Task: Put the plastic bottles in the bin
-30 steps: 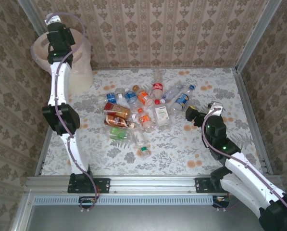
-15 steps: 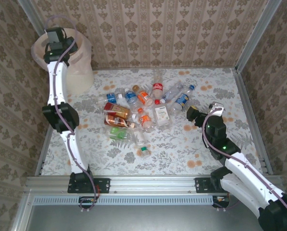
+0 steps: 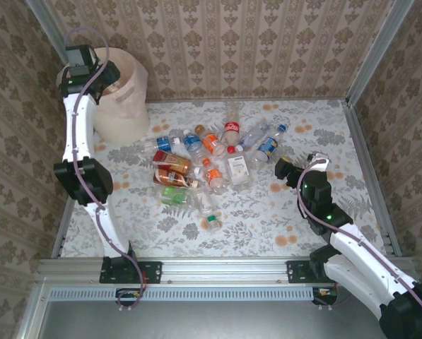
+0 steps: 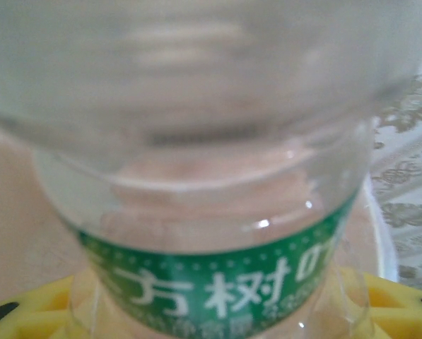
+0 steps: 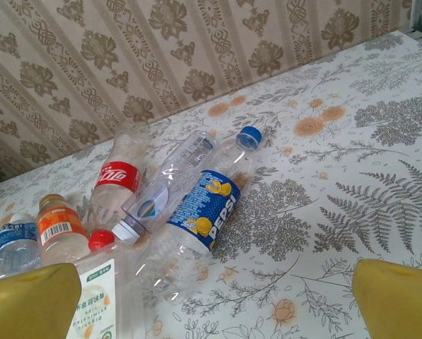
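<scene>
Enclosed work cell. The desk is covered by a white cloth printed with grey fern fronds and orange flowers. The back wall, left wall and right wall are papered in beige damask with vertical stripes. Aluminium corner posts flank the back wall, and a slotted aluminium rail runs along the near edge. Lighting is even, apparently from overhead, with soft shadows.

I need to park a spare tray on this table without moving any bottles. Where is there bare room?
Bare tablecloth: the near strip between the green-capped bottle and the front rail, and the right side from the right gripper to the wall. Crowded: the middle, where the plastic bottles lie packed together, up toward the bin.
</scene>
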Controlling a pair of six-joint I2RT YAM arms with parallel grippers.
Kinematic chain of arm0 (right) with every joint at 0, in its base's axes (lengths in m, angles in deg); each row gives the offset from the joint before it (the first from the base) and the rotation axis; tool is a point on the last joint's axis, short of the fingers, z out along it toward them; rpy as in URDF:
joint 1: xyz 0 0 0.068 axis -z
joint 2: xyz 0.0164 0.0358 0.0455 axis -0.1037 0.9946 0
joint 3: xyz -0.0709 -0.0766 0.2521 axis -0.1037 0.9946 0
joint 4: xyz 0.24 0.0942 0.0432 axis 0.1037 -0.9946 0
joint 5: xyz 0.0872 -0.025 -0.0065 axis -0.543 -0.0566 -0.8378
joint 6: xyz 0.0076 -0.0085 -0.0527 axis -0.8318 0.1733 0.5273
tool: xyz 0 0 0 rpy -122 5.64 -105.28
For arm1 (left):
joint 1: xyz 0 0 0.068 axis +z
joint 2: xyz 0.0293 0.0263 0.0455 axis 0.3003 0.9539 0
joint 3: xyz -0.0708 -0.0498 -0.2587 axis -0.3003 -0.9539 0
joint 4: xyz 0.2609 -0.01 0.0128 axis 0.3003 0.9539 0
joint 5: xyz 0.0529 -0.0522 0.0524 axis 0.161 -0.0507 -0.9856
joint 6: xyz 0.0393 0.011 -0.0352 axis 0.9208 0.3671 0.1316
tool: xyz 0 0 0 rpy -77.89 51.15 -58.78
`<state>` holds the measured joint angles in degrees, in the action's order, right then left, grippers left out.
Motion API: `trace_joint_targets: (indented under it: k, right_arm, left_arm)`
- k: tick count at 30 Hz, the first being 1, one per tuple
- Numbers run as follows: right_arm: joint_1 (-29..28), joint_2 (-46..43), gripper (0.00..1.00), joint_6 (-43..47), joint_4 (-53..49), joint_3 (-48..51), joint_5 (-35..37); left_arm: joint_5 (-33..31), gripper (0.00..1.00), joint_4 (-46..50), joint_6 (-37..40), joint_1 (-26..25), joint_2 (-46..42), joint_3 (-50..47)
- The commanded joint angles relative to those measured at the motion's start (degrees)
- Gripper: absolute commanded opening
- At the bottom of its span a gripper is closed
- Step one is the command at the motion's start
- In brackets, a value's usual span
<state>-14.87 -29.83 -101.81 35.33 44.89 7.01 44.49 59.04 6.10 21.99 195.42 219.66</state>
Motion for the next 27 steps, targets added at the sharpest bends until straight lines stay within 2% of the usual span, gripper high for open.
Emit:
trace_joint_targets:
  k: [1, 9, 17, 22, 27]
  right_arm:
    - [0.25, 0.13, 1.0, -1.04, 0.29, 0.56, 0.96]
    - [0.34, -0.25, 1.0, -1.08, -1.27, 0.28, 0.39]
    - [1.11, 0.39, 1.0, -1.06, -4.62, -0.66, -2.29]
    - [2.42, 3.56, 1.0, -3.38, -7.97, -2.98, -2.73]
    - [6.34, 10.84, 1.0, -5.17, -14.59, -8.65, -11.08]
  left_arm:
    - [3.86, 0.51, -1.87, -2.08, -1.48, -2.53, -1.71]
    - [7.59, 0.59, -3.13, -3.71, -1.92, 1.95, 1.59]
    - [7.1, 0.8, -1.85, -3.02, -1.88, 3.69, 6.35]
    - [6.83, 0.88, -1.04, -1.76, -1.81, 2.0, 5.75]
    - [11.36, 0.95, -1.41, 0.07, -1.58, -2.27, 3.6]
